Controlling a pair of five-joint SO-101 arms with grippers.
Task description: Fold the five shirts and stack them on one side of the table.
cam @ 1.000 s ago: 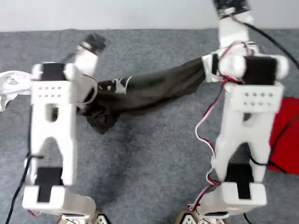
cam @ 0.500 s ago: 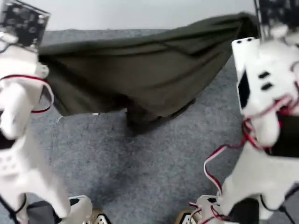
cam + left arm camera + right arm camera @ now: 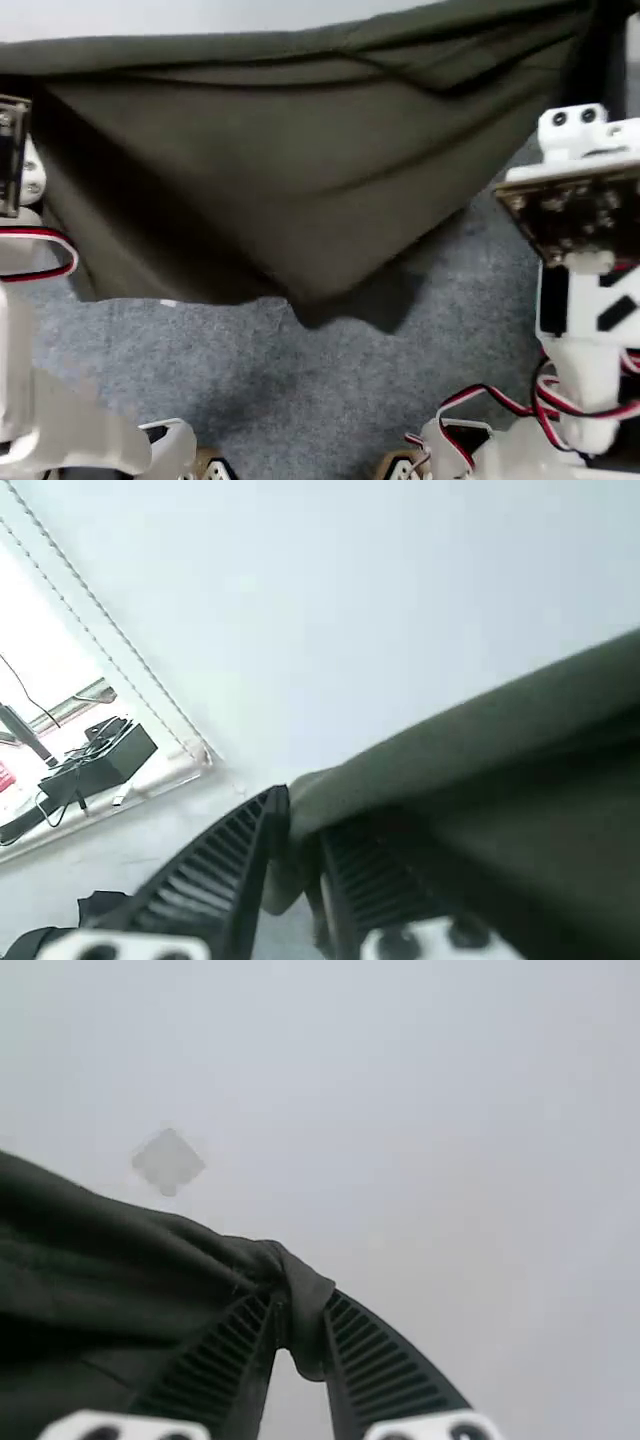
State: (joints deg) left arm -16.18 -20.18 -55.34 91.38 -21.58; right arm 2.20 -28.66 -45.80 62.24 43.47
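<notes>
**Dark shirt stretched between two arms**

The olive shirt (image 3: 300, 170) hung spread in the air over the grey worktop (image 3: 300, 400). In the high view its top edge ran from 10 o'clock to between 1 and 2 o'clock. Its lower hem sagged toward 6 o'clock, with a shadow under it. The left arm (image 3: 20, 300) stood at 8 o'clock and the right arm (image 3: 590, 260) at 4 o'clock. From the left wrist, the left gripper (image 3: 300, 818) pinched a bunched corner of the cloth between its ribbed fingers. From the right wrist, the right gripper (image 3: 298, 1312) was likewise clamped on a gathered corner, and a small tuft poked out between the fingers against a pale wall (image 3: 450, 1110).
</notes>
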